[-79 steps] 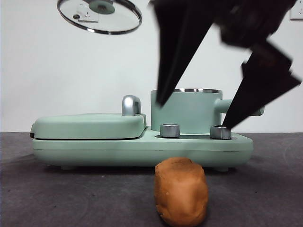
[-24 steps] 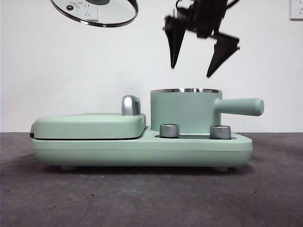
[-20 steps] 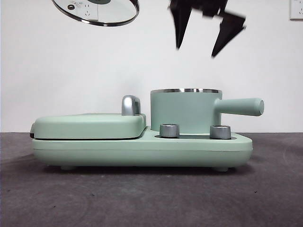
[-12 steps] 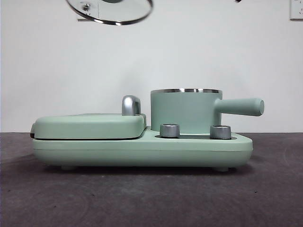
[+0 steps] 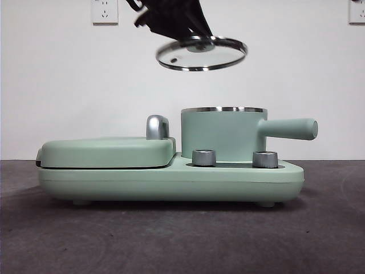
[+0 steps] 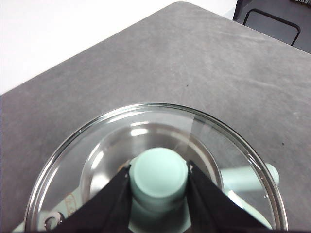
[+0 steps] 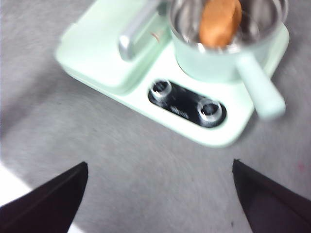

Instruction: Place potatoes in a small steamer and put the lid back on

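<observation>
My left claw point(image 6: 158, 194) is clamped on the mint-green knob point(image 6: 159, 172) of the lid point(image 5: 202, 53), which hangs slightly tilted in the air above the small steamer point(image 5: 222, 134), well apart from its steel rim. From the right wrist I see the potato point(image 7: 220, 20) lying inside the steamer, its orange-brown skin against the shiny inner wall. My right claw point(image 7: 158, 191) is high over the bench point(image 7: 146, 160), jaws spread wide, holding nothing. Beside the steamer on the same mint-green base point(image 5: 171, 180) sits the flat griddle cover point(image 5: 108, 151) with its chrome handle point(image 5: 158, 127) just next to the pot wall. Two steel dials point(image 5: 205, 157) front the pot. The steamer's straight handle point(image 5: 291, 128) sticks out sideways. Nothing sits between lid and pot mouth.
</observation>
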Action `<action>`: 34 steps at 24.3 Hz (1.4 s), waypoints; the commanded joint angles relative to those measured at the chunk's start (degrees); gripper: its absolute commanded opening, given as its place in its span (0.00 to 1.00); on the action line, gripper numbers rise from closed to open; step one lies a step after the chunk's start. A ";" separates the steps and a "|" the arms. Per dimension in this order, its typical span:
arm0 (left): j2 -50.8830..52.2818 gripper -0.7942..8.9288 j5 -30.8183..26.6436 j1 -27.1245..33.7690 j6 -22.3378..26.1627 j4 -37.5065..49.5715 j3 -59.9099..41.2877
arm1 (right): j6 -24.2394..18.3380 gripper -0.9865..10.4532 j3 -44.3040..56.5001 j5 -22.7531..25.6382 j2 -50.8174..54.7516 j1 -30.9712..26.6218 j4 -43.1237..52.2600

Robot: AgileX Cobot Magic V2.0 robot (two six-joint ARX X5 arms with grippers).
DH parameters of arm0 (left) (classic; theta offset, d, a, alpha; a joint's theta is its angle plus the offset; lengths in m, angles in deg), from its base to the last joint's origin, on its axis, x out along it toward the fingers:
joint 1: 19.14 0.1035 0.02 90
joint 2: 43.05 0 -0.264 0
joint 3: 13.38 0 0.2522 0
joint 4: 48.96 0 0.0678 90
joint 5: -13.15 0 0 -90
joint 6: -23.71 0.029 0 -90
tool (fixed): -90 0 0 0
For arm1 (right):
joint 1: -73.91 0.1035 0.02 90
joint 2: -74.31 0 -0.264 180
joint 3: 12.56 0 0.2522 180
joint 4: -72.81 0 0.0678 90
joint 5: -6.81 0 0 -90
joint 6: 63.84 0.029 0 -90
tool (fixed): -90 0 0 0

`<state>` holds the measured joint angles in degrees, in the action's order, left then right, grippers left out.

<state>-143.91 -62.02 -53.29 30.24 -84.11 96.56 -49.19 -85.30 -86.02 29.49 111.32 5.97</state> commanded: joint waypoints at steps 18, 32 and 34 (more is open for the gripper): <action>-9.62 0.10 -0.04 -3.37 5.81 9.94 1.57 | 8.15 0.49 9.94 8.85 19.41 5.38 0.07; -11.58 0.10 -0.04 -2.51 7.19 10.84 1.57 | 8.81 0.49 9.94 8.72 19.41 5.38 -0.11; -11.61 0.10 -0.04 -2.12 7.17 10.95 1.57 | 8.81 0.49 9.94 8.72 19.41 5.38 -0.11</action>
<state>-154.86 -62.11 -55.48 36.62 -74.75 96.54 -41.04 -75.22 -77.21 49.06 116.24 5.62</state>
